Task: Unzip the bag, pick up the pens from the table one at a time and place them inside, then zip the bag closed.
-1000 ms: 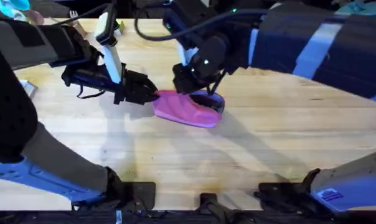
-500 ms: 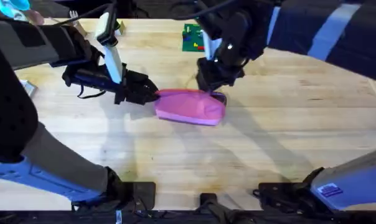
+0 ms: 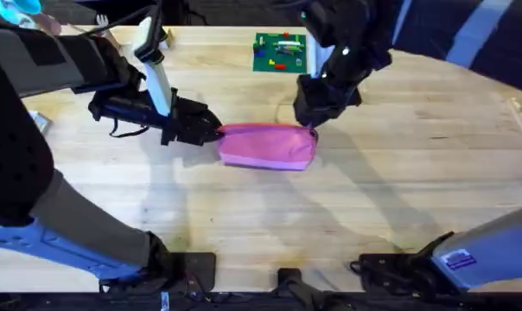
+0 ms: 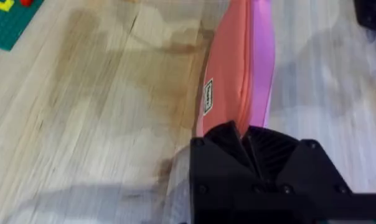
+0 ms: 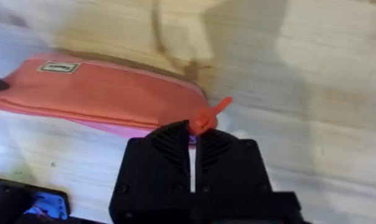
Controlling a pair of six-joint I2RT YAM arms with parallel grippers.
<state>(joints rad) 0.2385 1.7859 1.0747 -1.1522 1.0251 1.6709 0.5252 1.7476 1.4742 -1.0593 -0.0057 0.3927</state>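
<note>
You have one bag (image 3: 267,145) on the table (image 3: 391,190): left gripper (image 3: 211,132) pinches its end, right gripper (image 5: 194,132) pinches the red pull (image 5: 210,114).

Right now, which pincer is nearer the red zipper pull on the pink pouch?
Right. The right pincer is shut on the red zipper pull; the left pincer clamps the pink pouch's opposite end.

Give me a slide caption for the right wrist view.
Right gripper closed on the red zipper pull at one end of the zipped pink bag on the wooden table.
</note>
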